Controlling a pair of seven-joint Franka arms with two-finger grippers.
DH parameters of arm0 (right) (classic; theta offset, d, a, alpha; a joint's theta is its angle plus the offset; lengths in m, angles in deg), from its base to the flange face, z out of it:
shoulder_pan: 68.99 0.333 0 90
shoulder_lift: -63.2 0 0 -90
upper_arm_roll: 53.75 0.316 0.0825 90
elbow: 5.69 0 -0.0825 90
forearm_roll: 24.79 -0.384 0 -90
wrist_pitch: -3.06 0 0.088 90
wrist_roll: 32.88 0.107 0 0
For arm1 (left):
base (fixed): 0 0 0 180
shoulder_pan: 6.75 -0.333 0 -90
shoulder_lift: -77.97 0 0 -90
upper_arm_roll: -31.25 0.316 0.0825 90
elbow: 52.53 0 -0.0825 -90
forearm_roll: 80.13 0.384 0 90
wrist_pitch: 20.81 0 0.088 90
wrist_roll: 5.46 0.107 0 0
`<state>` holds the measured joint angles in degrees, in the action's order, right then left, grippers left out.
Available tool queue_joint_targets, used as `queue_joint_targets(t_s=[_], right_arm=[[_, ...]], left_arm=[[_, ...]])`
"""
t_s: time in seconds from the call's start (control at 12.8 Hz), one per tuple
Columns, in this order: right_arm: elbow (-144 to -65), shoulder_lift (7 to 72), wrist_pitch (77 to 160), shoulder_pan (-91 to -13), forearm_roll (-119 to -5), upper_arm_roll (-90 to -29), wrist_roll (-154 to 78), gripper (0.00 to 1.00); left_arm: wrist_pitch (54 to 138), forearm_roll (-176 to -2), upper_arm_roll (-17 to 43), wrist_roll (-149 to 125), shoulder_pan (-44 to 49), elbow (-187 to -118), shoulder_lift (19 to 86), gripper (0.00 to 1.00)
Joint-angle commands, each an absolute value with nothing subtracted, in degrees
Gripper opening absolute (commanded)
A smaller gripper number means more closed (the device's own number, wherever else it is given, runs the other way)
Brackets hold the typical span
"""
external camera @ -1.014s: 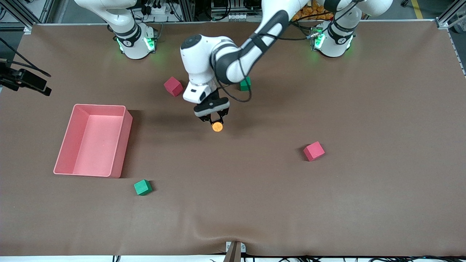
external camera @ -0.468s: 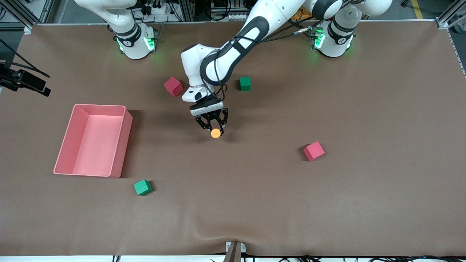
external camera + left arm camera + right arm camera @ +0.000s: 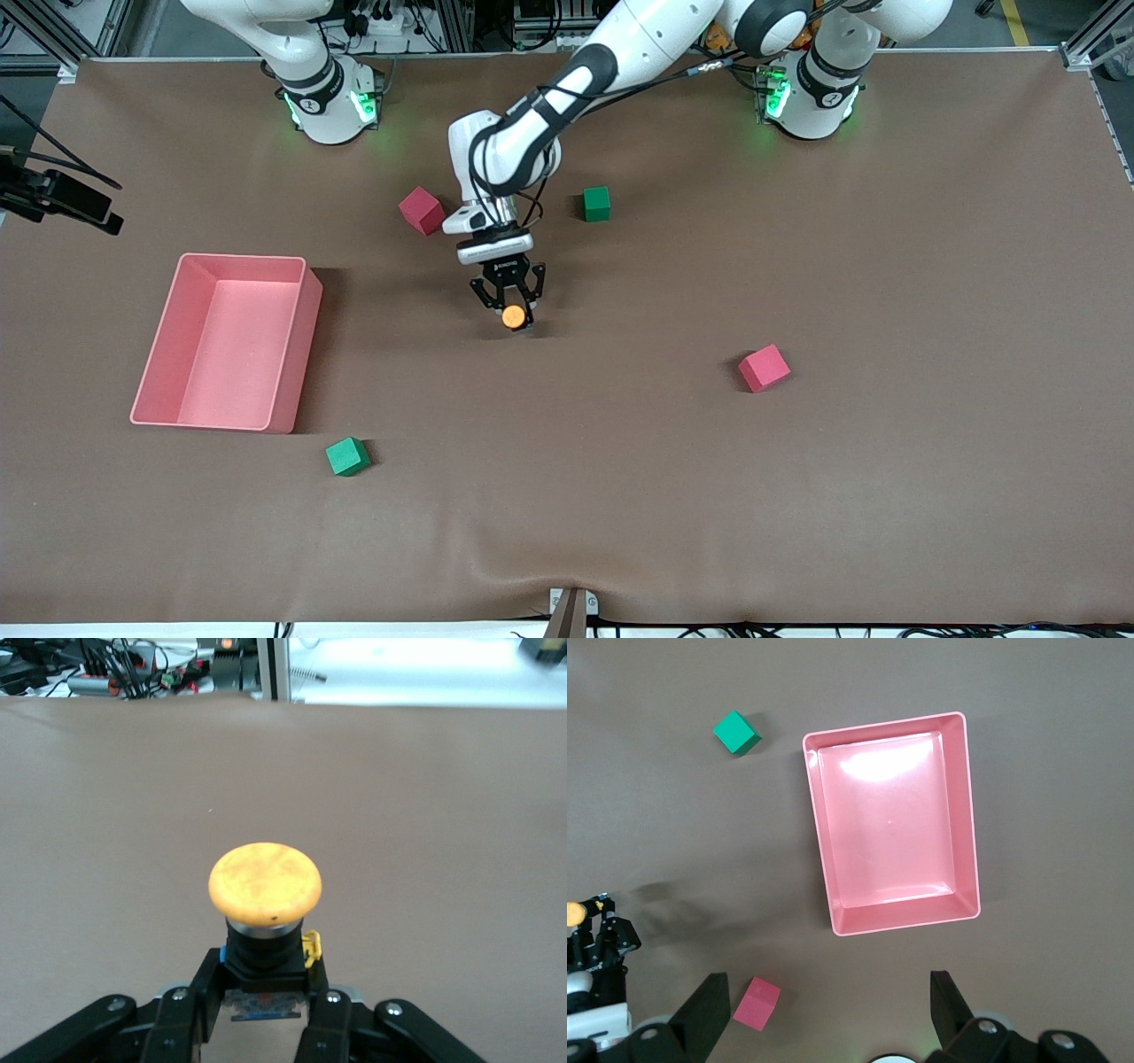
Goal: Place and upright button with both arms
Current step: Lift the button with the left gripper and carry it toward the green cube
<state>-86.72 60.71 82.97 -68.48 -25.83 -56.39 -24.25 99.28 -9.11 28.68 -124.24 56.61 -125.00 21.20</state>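
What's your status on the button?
Left gripper shut on button, low over mid-table. Right gripper open, waiting above pink bin. Nothing in the way.

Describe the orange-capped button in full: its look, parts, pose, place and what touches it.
The button has a round, domed orange cap, slightly scuffed, on a short black body with a small yellow tab at one side. The left gripper is shut on the black body, its fingers at either side and the cap projecting past the fingertips. In the front view it is low over the brown table near the middle, between the pink bin and a red cube. Whether it touches the table cannot be told.
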Motion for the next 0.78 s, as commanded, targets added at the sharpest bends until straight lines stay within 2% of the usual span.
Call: queue_joint_targets(t_s=[0.0, 0.31, 0.7], right_arm=[[-86.90, 61.00, 82.69, -69.34, -26.55, -55.86, -24.00, 1.00], [-86.90, 61.00, 82.60, -69.60, -26.55, -55.86, -24.00, 1.00], [-86.90, 61.00, 81.99, -70.30, -26.55, -55.95, -24.09, 1.00]], left_arm=[[99.43, -0.79, 29.06, -132.63, 57.32, -123.81, 19.44, 0.00], [99.43, 7.92, 29.06, -138.78, 57.50, -123.81, 15.58, 0.00], [99.43, 9.42, 29.41, -139.06, 57.41, -123.81, 13.46, 0.00]])
